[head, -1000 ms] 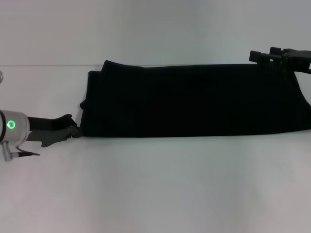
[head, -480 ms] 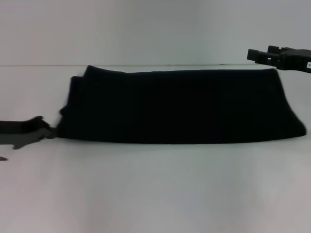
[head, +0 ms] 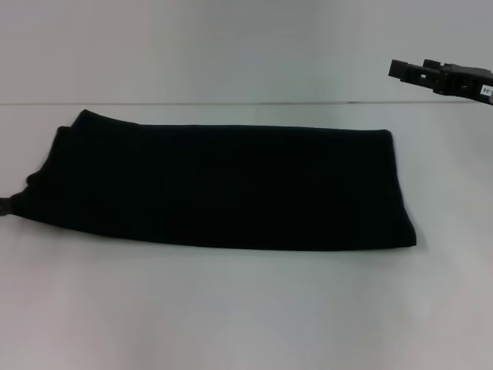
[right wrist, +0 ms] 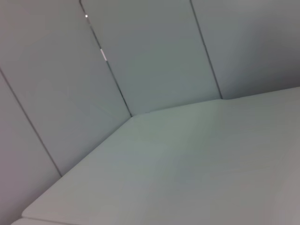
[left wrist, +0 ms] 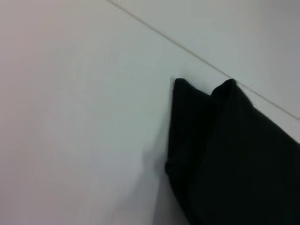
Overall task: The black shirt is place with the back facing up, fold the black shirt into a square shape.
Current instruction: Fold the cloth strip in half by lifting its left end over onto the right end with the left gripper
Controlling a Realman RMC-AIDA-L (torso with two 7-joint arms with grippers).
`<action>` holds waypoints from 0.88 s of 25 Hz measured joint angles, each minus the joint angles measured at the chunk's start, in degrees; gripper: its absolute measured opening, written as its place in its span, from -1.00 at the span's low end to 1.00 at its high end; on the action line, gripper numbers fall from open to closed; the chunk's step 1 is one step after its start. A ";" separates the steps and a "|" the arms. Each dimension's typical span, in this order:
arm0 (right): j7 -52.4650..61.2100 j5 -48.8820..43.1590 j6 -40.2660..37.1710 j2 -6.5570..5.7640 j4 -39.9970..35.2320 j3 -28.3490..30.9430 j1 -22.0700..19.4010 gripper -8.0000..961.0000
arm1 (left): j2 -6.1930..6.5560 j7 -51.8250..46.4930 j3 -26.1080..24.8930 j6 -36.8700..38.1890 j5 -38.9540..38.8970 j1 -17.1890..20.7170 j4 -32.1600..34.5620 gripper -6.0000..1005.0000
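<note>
Shirt (head: 223,185) is the landmark here: the black shirt lies flat on the white table (head: 246,308) as a long folded band, wider than deep, its layered left end showing two soft peaks in the left wrist view (left wrist: 229,154). Left gripper (head: 6,206) barely shows at the shirt's left edge, touching or just beside the lower left corner; whether it has cloth pinched or stands open I cannot tell. Right gripper (head: 402,70) hangs in the air beyond the shirt's far right corner, well apart from the fabric and holding nothing, though how wide its jaws stand is not clear either. A band is not yet a square, so my judgement is that an end-over-end fold remains. Risk: dragging by one corner could skew the band or let the stacked layers slide apart and bunch
</note>
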 joint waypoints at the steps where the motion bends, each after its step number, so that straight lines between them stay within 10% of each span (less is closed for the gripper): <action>1: -0.01 0.20 0.36 0.00 0.24 0.00 -0.01 0.84 | 0.18 0.04 -0.08 0.53 -0.02 -0.17 0.24 -0.84; 10: -2.42 3.63 5.05 -1.06 0.91 0.49 -4.05 0.84 | -1.48 4.30 3.13 12.36 -10.95 -9.34 -3.98 -0.81; 17: -3.22 6.38 4.86 -4.99 0.77 5.11 -9.26 0.84 | -11.64 7.12 16.49 6.86 -19.07 -24.00 -10.08 -0.79; 22: -3.26 6.84 3.85 -7.00 0.89 6.17 -11.96 0.84 | -12.99 15.00 21.35 -3.51 -29.64 -30.30 -24.74 -0.77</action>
